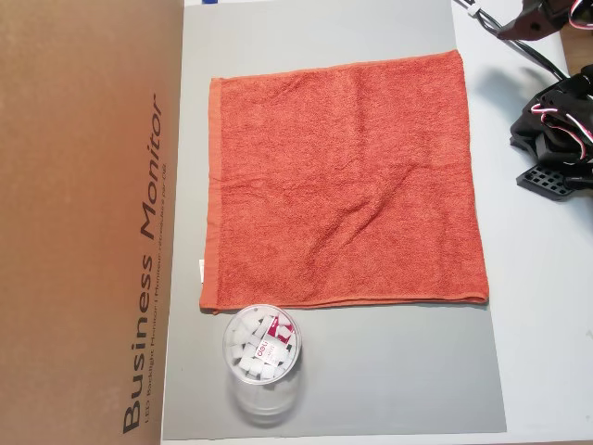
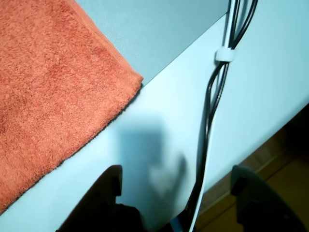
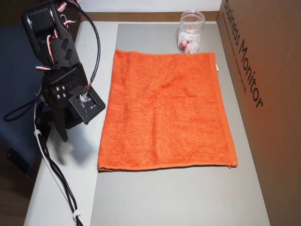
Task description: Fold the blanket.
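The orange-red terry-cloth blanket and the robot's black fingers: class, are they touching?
Apart. The wrist view shows the black fingers open at the bottom edge, with bare white table between them and the orange-red terry-cloth blanket.

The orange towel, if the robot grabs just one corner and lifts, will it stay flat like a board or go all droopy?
Probably droopy. The orange towel is fluffy terry cloth with soft wrinkles, so a lifted corner would likely sag and drag the rest along. It lies flat on the smooth grey mat, so it may slide a little when pulled. It looks thin, so likely light.
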